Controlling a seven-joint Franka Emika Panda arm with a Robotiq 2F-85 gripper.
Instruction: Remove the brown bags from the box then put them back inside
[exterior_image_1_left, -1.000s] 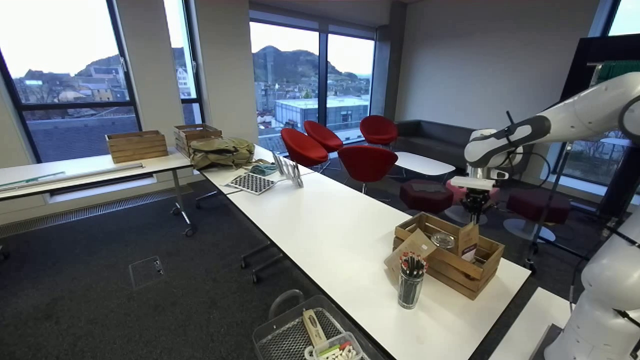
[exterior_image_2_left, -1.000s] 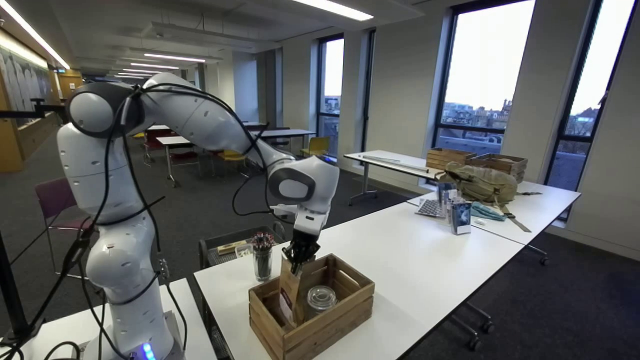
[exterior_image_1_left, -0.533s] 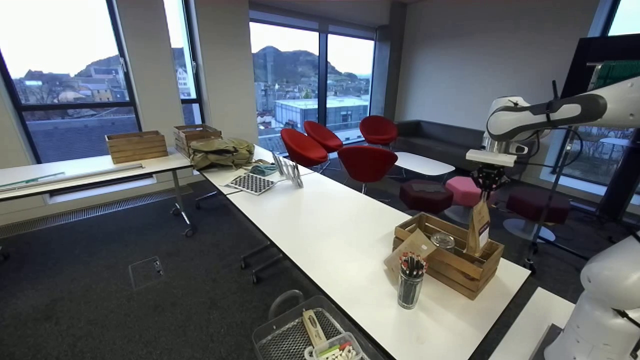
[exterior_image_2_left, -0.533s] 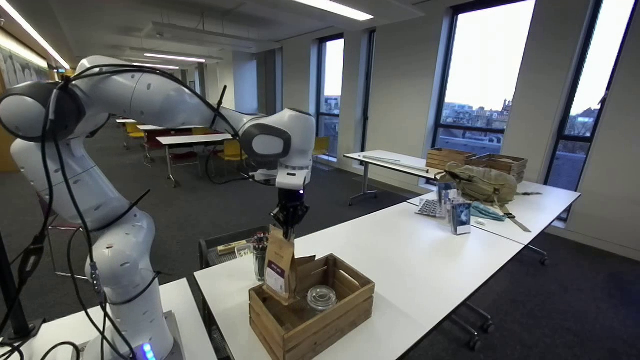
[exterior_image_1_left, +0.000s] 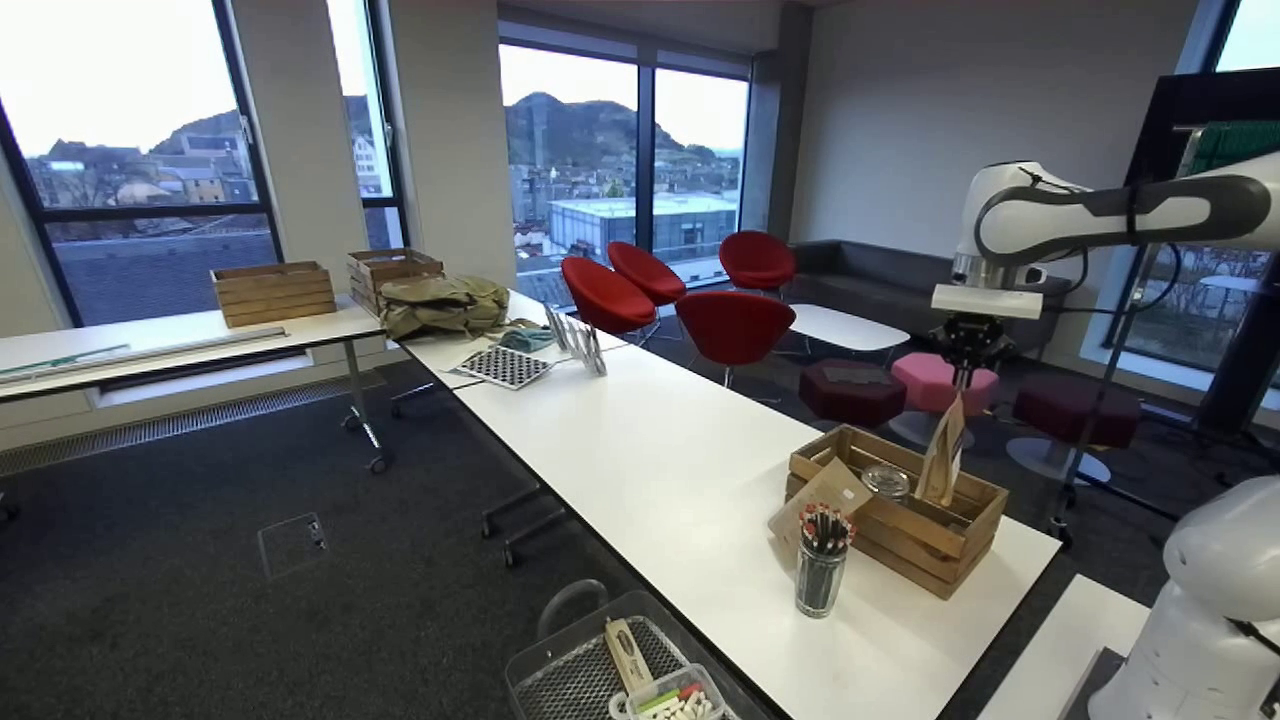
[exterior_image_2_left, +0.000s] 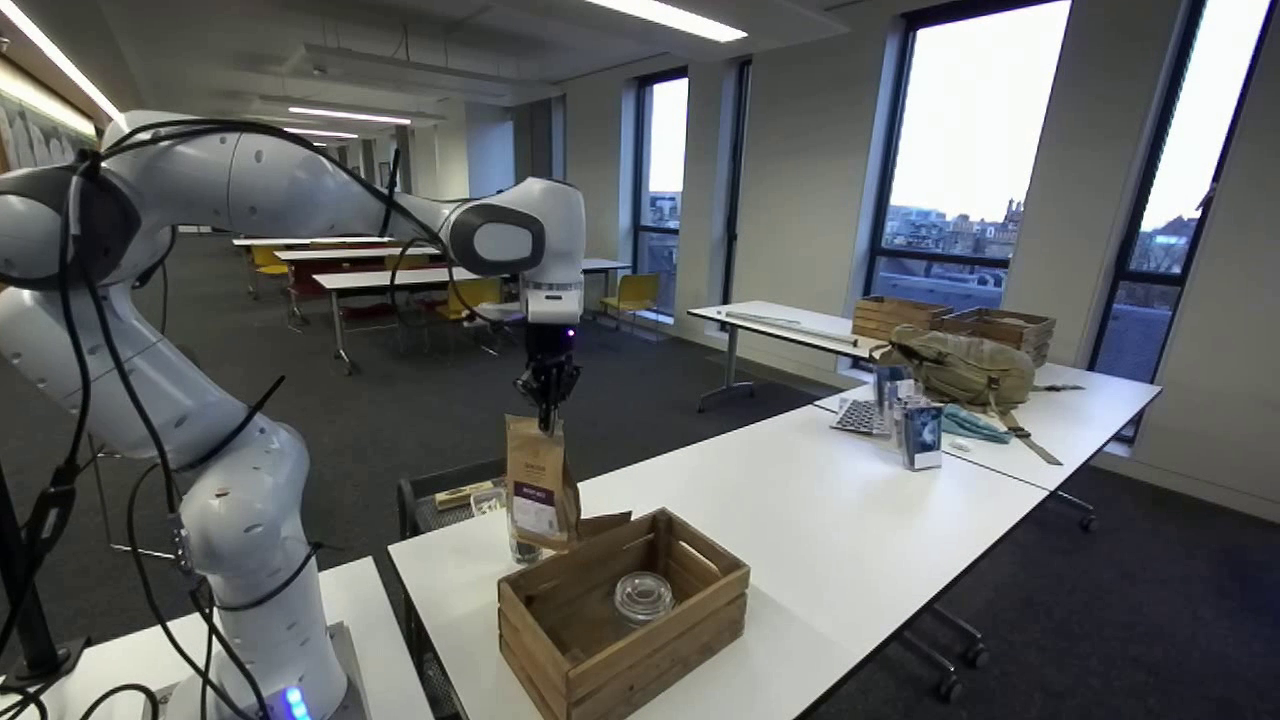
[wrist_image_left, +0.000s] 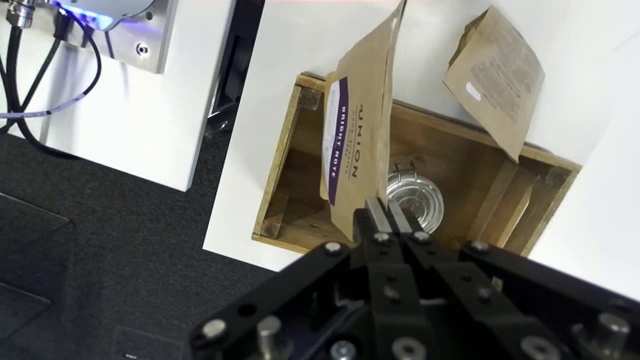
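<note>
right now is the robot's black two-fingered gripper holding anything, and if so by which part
Yes: the tall, purple-banded, tan-brown paper bag. The gripper pinches it near one end of its top edge.

In the wrist view, the gripper (wrist_image_left: 387, 211) covers much of one side of the box (wrist_image_left: 279, 165) below it. Lower down, little words on the leaning bag (wrist_image_left: 500, 82) are too blurry to read. In an exterior view, the held bag (exterior_image_2_left: 537, 480) hides most of the glass (exterior_image_2_left: 523, 551) lower than the gripper

Dim indoors; glare-white windows (exterior_image_2_left: 965, 130), bright ceiling strips (exterior_image_2_left: 668, 18)
</note>
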